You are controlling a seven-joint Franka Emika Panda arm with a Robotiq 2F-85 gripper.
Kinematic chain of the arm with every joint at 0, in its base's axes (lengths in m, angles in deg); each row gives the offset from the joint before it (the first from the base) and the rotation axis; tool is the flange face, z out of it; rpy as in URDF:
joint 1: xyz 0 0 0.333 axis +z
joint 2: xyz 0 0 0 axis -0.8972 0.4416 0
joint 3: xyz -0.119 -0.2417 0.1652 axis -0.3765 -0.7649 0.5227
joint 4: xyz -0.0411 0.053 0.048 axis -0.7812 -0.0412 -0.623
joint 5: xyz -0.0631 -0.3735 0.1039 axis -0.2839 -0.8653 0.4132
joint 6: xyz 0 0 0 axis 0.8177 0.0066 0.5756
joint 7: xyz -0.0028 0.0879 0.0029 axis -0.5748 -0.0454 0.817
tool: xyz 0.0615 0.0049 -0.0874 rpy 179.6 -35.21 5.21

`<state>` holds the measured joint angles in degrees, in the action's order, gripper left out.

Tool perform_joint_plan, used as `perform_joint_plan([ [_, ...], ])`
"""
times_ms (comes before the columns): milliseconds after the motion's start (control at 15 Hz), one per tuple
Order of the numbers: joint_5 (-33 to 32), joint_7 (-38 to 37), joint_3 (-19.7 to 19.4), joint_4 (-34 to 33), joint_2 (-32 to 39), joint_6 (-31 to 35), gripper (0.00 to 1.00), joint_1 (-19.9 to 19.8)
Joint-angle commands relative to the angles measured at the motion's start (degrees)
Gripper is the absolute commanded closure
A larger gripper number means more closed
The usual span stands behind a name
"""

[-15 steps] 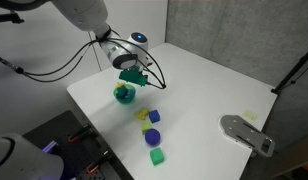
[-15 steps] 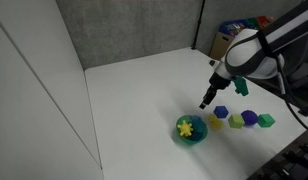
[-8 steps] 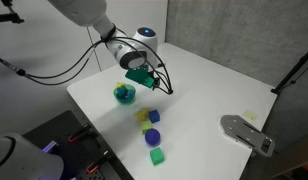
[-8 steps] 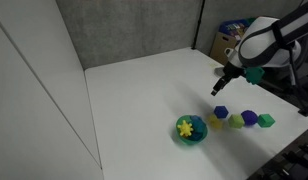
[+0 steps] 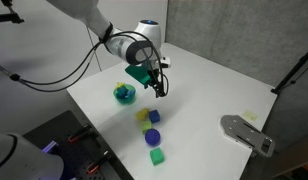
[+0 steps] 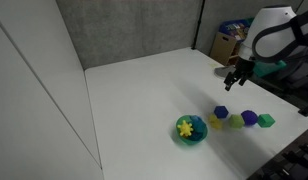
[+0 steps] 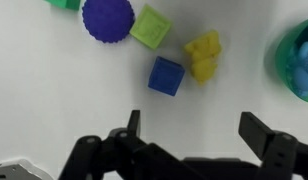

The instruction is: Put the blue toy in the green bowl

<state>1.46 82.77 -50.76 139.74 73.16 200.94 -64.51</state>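
The green bowl (image 5: pixel 124 94) (image 6: pixel 190 129) stands on the white table and shows at the right edge of the wrist view (image 7: pixel 286 45). The blue toy (image 7: pixel 306 72) lies inside it beside a yellow-green piece (image 6: pixel 186 127). My gripper (image 7: pixel 197 130) (image 5: pixel 157 88) (image 6: pixel 231 82) is open and empty. It hovers above the table, off to the side of the bowl. A dark blue cube (image 7: pixel 166 76) (image 6: pixel 221 112) sits on the table next to a yellow piece (image 7: pixel 203 55).
A row of toys lies beside the bowl: a violet-blue ball (image 7: pixel 107 17) (image 6: pixel 250 118), a yellow-green cube (image 7: pixel 151 27) and a green cube (image 6: pixel 266 120) (image 5: pixel 156 156). A grey device (image 5: pixel 246 134) sits near the table's edge.
My gripper has moved from right above the green bowl up and away from it, across the table. It stays open. The toys have not moved.
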Motion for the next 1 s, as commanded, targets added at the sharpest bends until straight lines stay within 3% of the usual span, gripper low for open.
perform_joint_plan([
  [0, -0.35, -5.94, -0.96, 1.05, -5.50, -9.25, 0.00, 0.11],
  [333, 0.06, -7.80, -0.95, 1.35, -12.77, -20.82, 0.00, -1.02],
  [667, 0.55, -3.31, -0.54, 1.04, -20.80, -32.36, 0.00, -1.86],
  [933, -0.44, 2.29, -0.49, 3.57, -28.26, -33.13, 0.00, -1.78],
])
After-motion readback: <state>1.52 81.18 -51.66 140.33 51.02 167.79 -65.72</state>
